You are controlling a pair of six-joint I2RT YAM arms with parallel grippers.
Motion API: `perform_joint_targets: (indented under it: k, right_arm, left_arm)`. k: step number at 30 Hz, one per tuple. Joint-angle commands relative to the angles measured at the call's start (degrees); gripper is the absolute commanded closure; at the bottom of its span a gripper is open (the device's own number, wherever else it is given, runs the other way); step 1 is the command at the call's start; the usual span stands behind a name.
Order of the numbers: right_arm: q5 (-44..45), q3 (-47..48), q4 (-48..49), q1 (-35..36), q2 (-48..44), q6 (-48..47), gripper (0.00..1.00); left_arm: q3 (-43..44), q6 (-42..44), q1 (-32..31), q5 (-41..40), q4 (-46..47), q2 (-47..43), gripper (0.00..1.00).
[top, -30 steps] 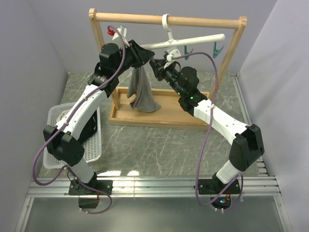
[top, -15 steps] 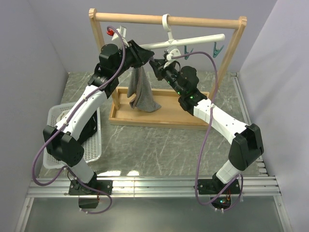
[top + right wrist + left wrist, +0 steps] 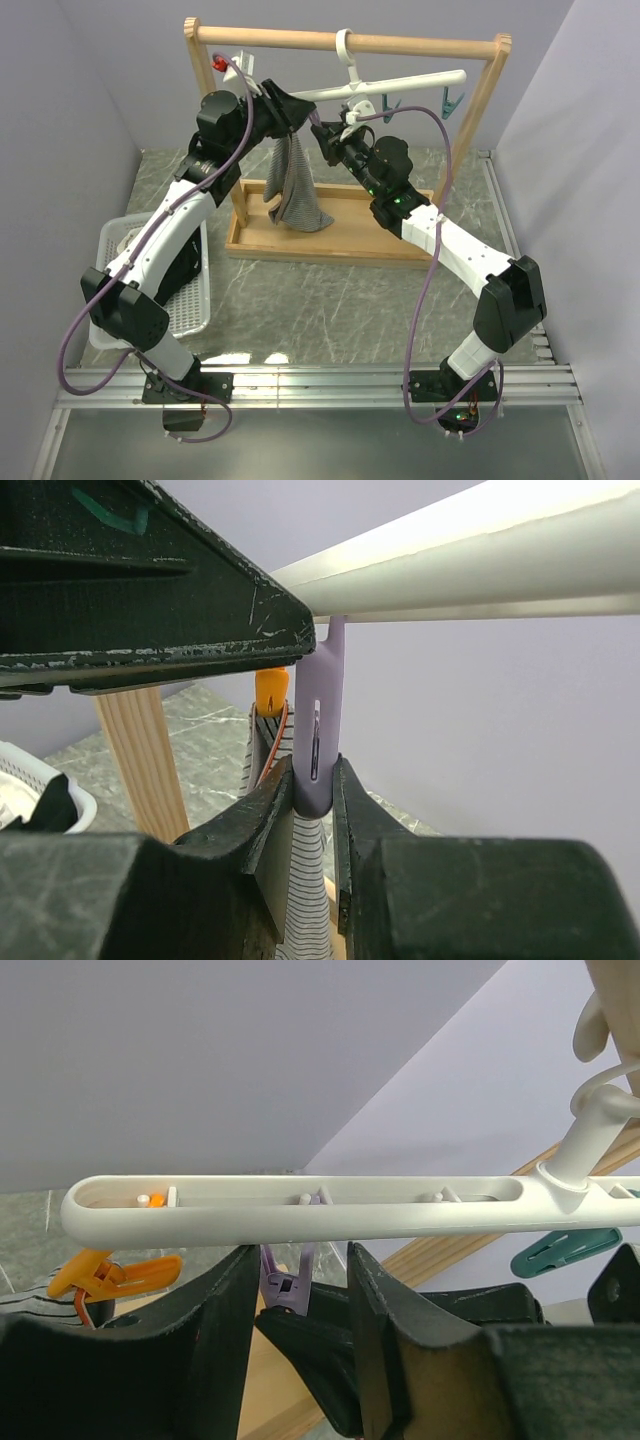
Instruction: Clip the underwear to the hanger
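Down on the table [image 3: 330, 300], in front of the wooden frame [image 3: 472, 120] and off past its left post, sits a white basket [image 3: 190, 310]; the left arm [image 3: 160, 235] and right arm [image 3: 455, 250] both climb from the near edge up into the frame. Inside the frame, closer to its left post, the underwear [image 3: 296, 190] hangs as a bunched grey striped strip over the frame's tray base [image 3: 345, 235]; can't tell if the bottom end touches the wood. Up under the frame's top rail is the hanger [image 3: 300, 1215], hook over the rail; both grippers are crowded at its left half. The right gripper [image 3: 313, 792] is clamped narrow on the lower end of the purple clip [image 3: 322, 700], which dangles from the bar; striped cloth shows right below that clip between the fingers [image 3: 265, 825], but whether it's actually in the clip's mouth, no idea. The left gripper [image 3: 302, 1260] sits just under the bar with its jaws apart and nothing pinched; the purple clip shows in the gap beyond them. Just behind the purple clip, toward the frame's left post, the orange clip [image 3: 272, 692] sits at the top edge of the underwear; looks like it's biting the cloth. Farther along, toward the frame's right post, a teal clip [image 3: 565, 1250] hangs free.
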Motion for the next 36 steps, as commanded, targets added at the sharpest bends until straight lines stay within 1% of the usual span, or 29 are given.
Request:
perform_joint_targets:
  k: [1, 3, 8, 15, 24, 28, 30, 36]
  right_arm:
    - [-0.6, 0.3, 1.6, -0.3, -2.2, -1.1, 1.00]
    - [-0.6, 0.4, 1.6, -0.2, -2.1, -1.1, 1.00]
    - [-0.7, 0.5, 1.7, -0.2, -2.0, -1.1, 1.00]
    - [-1.0, 0.4, 1.7, -0.2, -2.2, -0.7, 1.00]
    - [-1.9, 0.1, 1.8, -0.3, -2.4, 0.1, 1.00]
    - [-1.9, 0.4, 1.7, -0.3, -2.4, 0.4, 1.00]
    - [-2.1, 0.4, 1.7, -0.3, -2.5, 0.3, 1.00]
    - [-2.2, -0.1, 1.4, -0.2, -2.7, 0.3, 1.00]
  left_arm:
    - [1.0, 0.5, -0.2, 0.3, 3.0, -1.5, 0.55]
    - [1.4, 0.1, -0.1, 0.7, 2.6, -1.1, 0.53]
    - [0.7, -1.1, -0.2, 1.6, 1.7, -0.8, 0.50]
    - [-0.2, -2.0, -0.2, 1.4, 1.4, -0.4, 0.51]
    - [1.6, -2.5, -0.2, 1.6, 1.3, 1.5, 0.51]
    - [2.1, -2.6, -0.3, 1.6, 0.4, 2.2, 0.47]
    - [1.6, -2.8, -0.3, 1.3, 0.5, 2.1, 0.47]
    - [2.4, -2.4, -0.3, 1.2, 1.7, 2.0, 0.55]
